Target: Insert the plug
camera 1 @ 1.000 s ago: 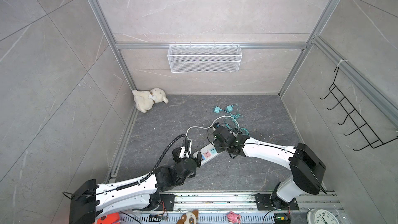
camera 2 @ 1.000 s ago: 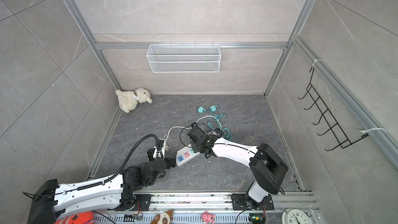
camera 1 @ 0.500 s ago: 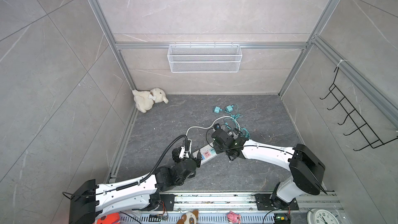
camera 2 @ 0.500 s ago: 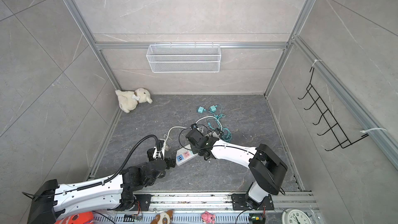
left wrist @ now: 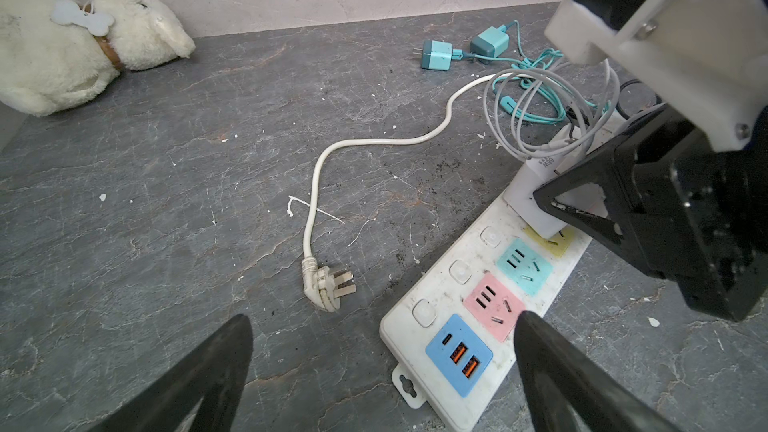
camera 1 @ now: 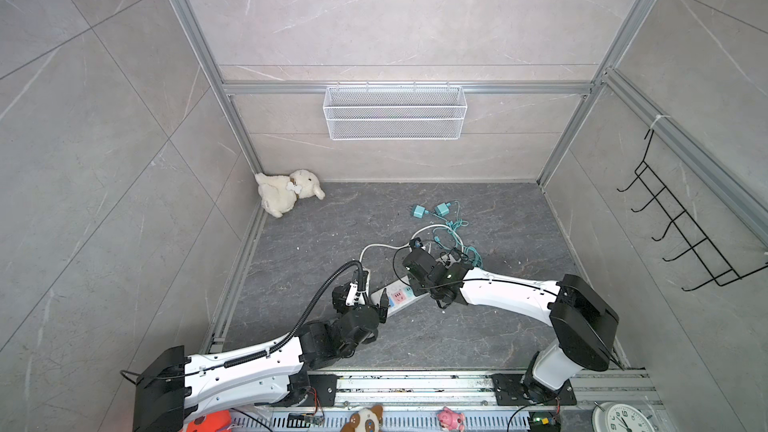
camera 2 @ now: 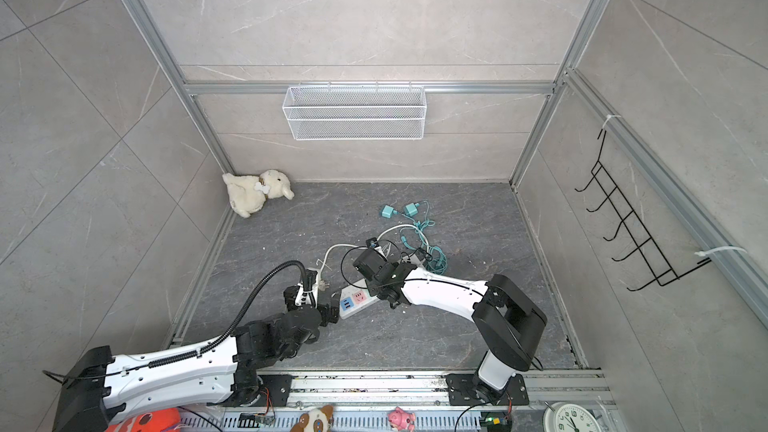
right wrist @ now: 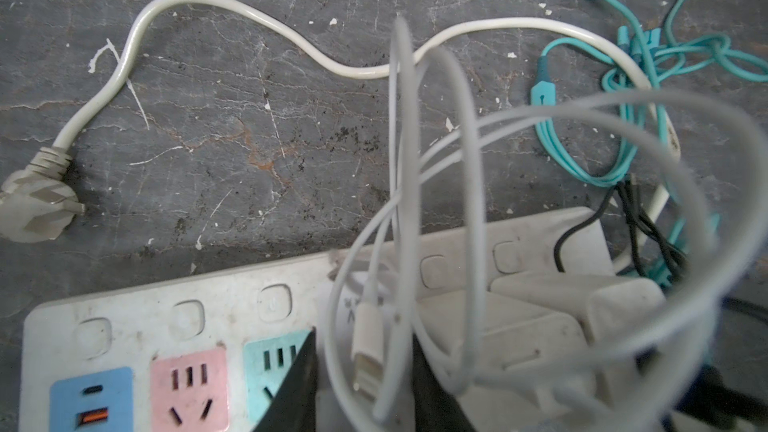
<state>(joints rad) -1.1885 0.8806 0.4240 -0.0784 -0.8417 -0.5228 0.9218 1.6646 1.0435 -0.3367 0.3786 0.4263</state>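
The right gripper (right wrist: 365, 388) jaws clamp the white charger plug (left wrist: 530, 189), which is tilted at the yellow socket (left wrist: 552, 243) of the power strip (left wrist: 440, 297). The left gripper (left wrist: 380, 324) jaws stand wide, with the strip's blue end between them. Open floor (camera 1: 332, 243) spans 9 to 12 o'clock and teal cables (camera 1: 457, 226) crowd 1 o'clock; against one second earlier, the right gripper sits slightly nearer 9 o'clock.

"66W" on white charger (left wrist: 528, 189)

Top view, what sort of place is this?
Likely a purpose-built robot test cell dressed as a room corner: tile-look wall panels in aluminium framing, a base rail carrying the left arm and right arm, and a wire basket and hook rack hung on the walls.
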